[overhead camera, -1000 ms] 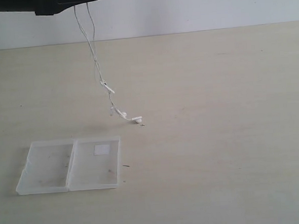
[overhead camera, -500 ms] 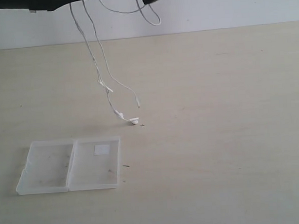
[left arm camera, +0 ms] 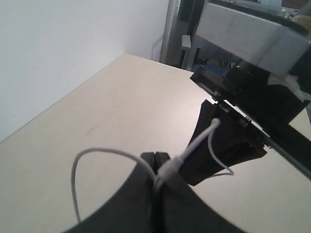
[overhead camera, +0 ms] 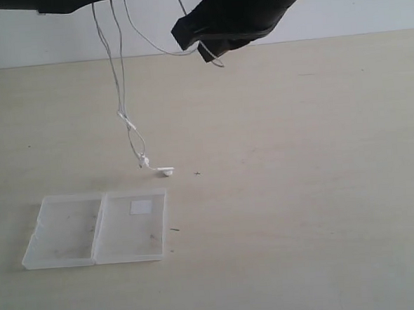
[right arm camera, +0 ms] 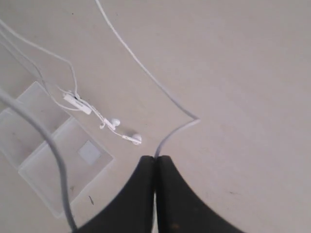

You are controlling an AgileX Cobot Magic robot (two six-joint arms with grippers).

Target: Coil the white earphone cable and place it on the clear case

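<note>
The white earphone cable (overhead camera: 122, 83) hangs in two strands from my left gripper (overhead camera: 102, 0) at the top left. Its inline remote (overhead camera: 127, 121) dangles in the air and the earbuds (overhead camera: 164, 171) touch the table just beyond the clear case (overhead camera: 68, 234). In the left wrist view my left gripper (left arm camera: 155, 156) is shut on the cable beside the plug (left arm camera: 194, 148). My right gripper (overhead camera: 193, 40) hovers high over the table, and in its wrist view my right gripper (right arm camera: 155, 158) is shut on the cable (right arm camera: 146, 73). The case (right arm camera: 46, 160) lies open and flat, sticker (right arm camera: 90, 152) up.
The pale table (overhead camera: 300, 191) stretches to the right and front of the case. A white wall (overhead camera: 366, 5) runs behind its far edge. The right arm (left arm camera: 233, 141) sits close in front of my left gripper.
My right arm has come down into view from the top, holding a loop of cable. The hanging strands and the earbuds have shifted left, towards the case.
</note>
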